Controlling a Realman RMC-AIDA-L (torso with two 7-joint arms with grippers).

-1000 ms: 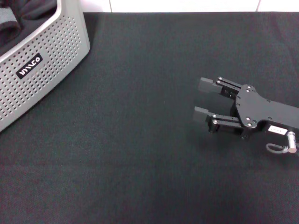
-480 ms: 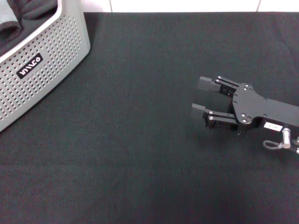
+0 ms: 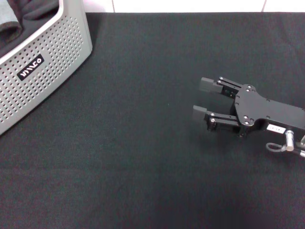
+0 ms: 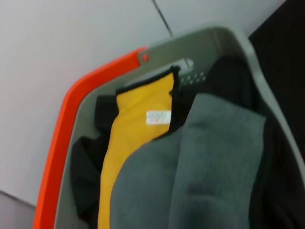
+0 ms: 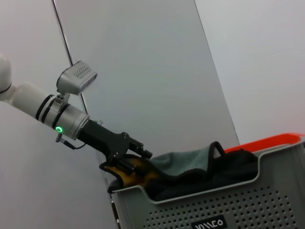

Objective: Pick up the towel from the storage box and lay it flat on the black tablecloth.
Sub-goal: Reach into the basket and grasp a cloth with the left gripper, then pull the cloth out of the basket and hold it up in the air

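Right gripper (image 3: 202, 99): jaws spread, nothing between them, low over the black tablecloth (image 3: 138, 143) on the right side, pointing left toward the box. It looks idle.

Left gripper (image 5: 125, 160): out of the head view. The right wrist view shows it at the far-left rim of the storage box (image 5: 228, 205), fingers down among the cloths with yellow fabric right at them. Can't tell if it has clamped or is just touching.

The towel (image 4: 138, 138) is in the box, standing on edge against the wall, yellow face and white label (image 4: 158, 117) showing. A grey cloth (image 4: 200, 176) overlaps its near side, with dark fabric (image 4: 88, 167) packed around it.

Risks:
- The pile is tight. A pinch that goes too deep catches the grey or dark cloth too, and two pieces come out together.
- A shallow pinch on the thin black edging only could let the towel slip off as it drags past the rim.
- Neighbours pressing on the towel add drag, so a fast lift may tip or shift the light box.
- The box has to be cleared before moving right, or the towel's trailing corner snags the rim (image 3: 35, 36).
- The free gripper sits over the drop area; the towel could land on it and not lie flat.
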